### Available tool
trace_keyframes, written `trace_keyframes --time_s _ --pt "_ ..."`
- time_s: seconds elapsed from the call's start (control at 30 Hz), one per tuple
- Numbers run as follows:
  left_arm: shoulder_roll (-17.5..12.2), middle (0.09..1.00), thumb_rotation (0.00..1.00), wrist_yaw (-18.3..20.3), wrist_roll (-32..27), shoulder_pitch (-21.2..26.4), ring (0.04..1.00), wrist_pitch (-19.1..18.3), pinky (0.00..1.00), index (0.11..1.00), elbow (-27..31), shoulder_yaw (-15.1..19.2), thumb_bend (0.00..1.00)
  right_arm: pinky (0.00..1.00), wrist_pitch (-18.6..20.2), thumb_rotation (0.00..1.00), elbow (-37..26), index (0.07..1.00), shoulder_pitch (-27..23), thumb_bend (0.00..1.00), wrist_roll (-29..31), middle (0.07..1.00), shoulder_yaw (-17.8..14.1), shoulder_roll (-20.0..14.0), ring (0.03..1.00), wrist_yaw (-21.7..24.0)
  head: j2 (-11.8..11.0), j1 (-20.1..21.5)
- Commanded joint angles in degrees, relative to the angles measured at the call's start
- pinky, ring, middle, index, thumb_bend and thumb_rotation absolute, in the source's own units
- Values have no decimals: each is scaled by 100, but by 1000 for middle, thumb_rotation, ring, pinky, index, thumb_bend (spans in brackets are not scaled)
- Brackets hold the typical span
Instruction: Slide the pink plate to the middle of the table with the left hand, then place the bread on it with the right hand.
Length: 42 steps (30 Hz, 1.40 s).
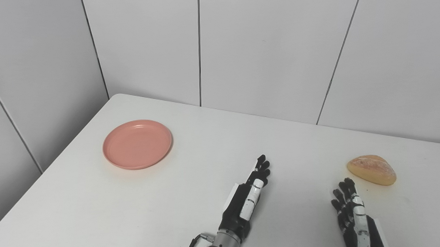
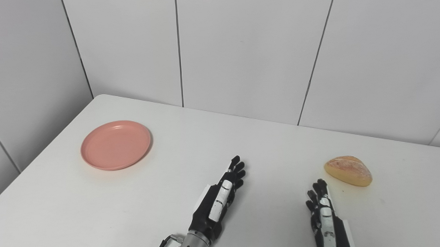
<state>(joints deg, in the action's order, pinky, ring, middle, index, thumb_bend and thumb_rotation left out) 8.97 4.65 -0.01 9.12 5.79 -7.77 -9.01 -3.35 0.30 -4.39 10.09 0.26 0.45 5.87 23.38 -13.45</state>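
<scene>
Black right hand (image 1: 349, 210) cut off by bottom edge, near bread (image 1: 371, 169).

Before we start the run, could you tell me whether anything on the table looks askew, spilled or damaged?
Nothing stands out. The pink plate lies flat and empty at far left, the bread sits whole at right, and both hands, left hand and right hand, are open.

Right hand (image 1: 351, 210) wrist cut off below.
</scene>
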Motion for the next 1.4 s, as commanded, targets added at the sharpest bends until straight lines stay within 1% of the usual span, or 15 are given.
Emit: trace_keyframes --time_s 0.0,0.17,0.23,0.27,0.37,0.53,0.63,0.7,0.8,0.9,0.97,1.03,1.1,1.23,1.37 --pt "-16 1000 1000 8 -71 -251 998 86 1000 1000 -197 27 525 1000 -321 1000 61 1000 27 315 -19 997 -32 -45 986 59 6 -14" --pt "-70 1000 1000 44 -113 -214 1000 -30 1000 1000 76 89 553 1000 -319 1000 61 999 29 321 -51 995 -17 -23 984 39 5 -22" --pt "-104 1000 1000 50 -108 -209 1000 -175 1000 1000 285 107 566 1000 -330 1000 58 999 34 323 -52 995 -13 -3 984 30 0 -24" --pt "-130 1000 1000 52 -95 -208 1000 -175 1000 1000 390 111 572 1000 -329 1000 55 999 35 324 -47 995 -10 -1 984 35 -16 -29" --pt "-208 1000 1000 50 -74 -194 1000 -229 1000 1000 663 129 554 1000 -333 1000 55 1000 42 317 -50 994 -9 12 983 29 -34 -30" --pt "-313 1000 1000 10 -73 -143 1000 -432 1000 1000 1015 191 584 1000 -335 1000 76 1000 36 309 -83 997 -5 21 985 32 -49 -56" --pt "-394 996 1000 -38 -26 -82 986 -506 1000 996 1270 250 558 1000 -343 1000 106 1000 24 306 -101 998 -9 25 986 35 -63 -65" --pt "-430 990 1000 -69 -28 -42 974 -675 1000 989 1496 308 569 1000 -341 1000 108 1000 21 312 -100 996 -15 33 984 29 -67 -70" --pt "-483 981 1000 -102 -13 43 968 -1063 1000 980 1861 406 592 1000 -344 1000 106 1000 21 308 -76 995 -25 47 982 31 -71 -96" --pt "-530 976 1000 -121 -36 138 983 -1326 1000 978 2111 486 588 1000 -328 1000 102 1000 24 306 -73 995 -27 46 983 35 -71 -96" --pt "-623 970 1000 -139 10 236 977 -1296 1000 974 2165 535 571 1000 -257 1000 61 1000 31 308 -66 995 -30 52 985 23 -67 -135" --pt "-707 970 1000 -169 3 351 969 -1298 992 973 2210 616 568 1000 -277 1000 79 1000 28 303 -80 994 -35 46 984 16 -70 -141" --pt "-764 972 1000 -155 -112 469 964 -1325 994 971 2227 724 568 1000 -324 1000 106 998 24 304 -71 991 -43 38 983 27 -70 -156" --pt "-904 975 1000 -95 -390 691 962 -1476 1000 972 2242 954 579 1000 -296 1000 96 997 23 312 -62 991 -52 31 984 33 -82 -175" --pt "-1057 969 1000 -114 -492 930 958 -1509 1000 966 2159 1130 592 1000 -319 1000 129 1000 16 313 -45 997 -62 18 988 51 -88 -194"
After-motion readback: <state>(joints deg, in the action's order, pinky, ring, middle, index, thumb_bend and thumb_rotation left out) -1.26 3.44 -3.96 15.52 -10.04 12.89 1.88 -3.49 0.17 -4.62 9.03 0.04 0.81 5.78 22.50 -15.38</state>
